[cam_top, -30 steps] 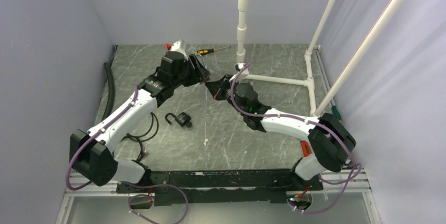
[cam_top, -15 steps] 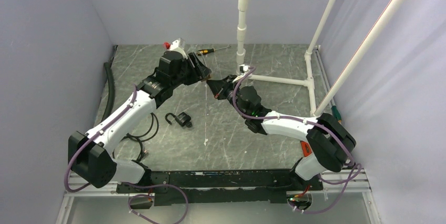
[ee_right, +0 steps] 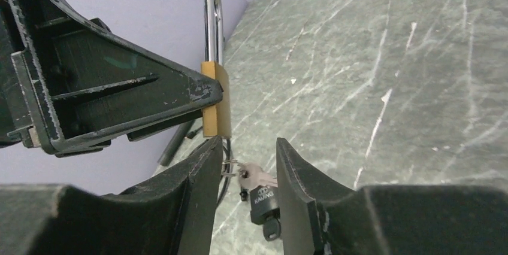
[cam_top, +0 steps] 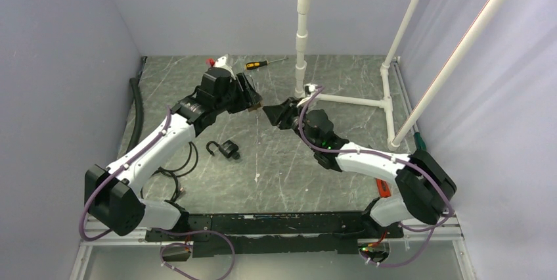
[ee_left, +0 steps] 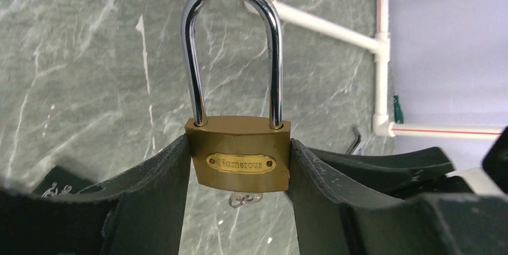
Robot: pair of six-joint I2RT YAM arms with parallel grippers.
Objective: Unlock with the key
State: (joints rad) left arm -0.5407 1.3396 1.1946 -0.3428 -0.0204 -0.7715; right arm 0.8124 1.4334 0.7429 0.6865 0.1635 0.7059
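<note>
1. Your left claw [ee_left: 239, 147] is clamped on the brass padlock [ee_left: 238, 162] body. It's rigid, smooth metal, so squeeze firmly.
2. Your right claw [ee_right: 247, 147] stands apart. The small, loose key [ee_right: 262, 198] dangles between its jaws, so pinch its flat head.

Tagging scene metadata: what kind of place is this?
Probably a robotics lab test cell: plain walls boxing in a marble-pattern table, a white PVC pipe frame, and the left gripper clamping a brass padlock.
</note>
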